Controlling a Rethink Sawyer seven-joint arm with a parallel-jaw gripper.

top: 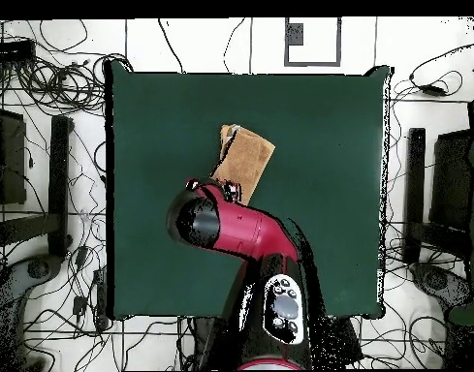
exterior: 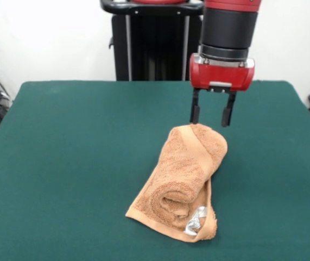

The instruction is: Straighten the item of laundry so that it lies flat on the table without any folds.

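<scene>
The towel (exterior: 182, 185) lies rolled and bunched near the middle of the bench (exterior: 78, 163), well clear of every edge, its silver label (exterior: 195, 222) at the end nearest the front camera. The gripper (exterior: 212, 115) hangs just over the roll's far end, jaws released, gripping nothing. This looks like the approach before a grasp. Next, I'd judge: drop, pinch that banded edge, and draw it toward the far edge to unroll the folds.

Even, bright light is seen throughout; soft shadows are cast on the desk (exterior: 78, 163); slight blur is noted.
</scene>
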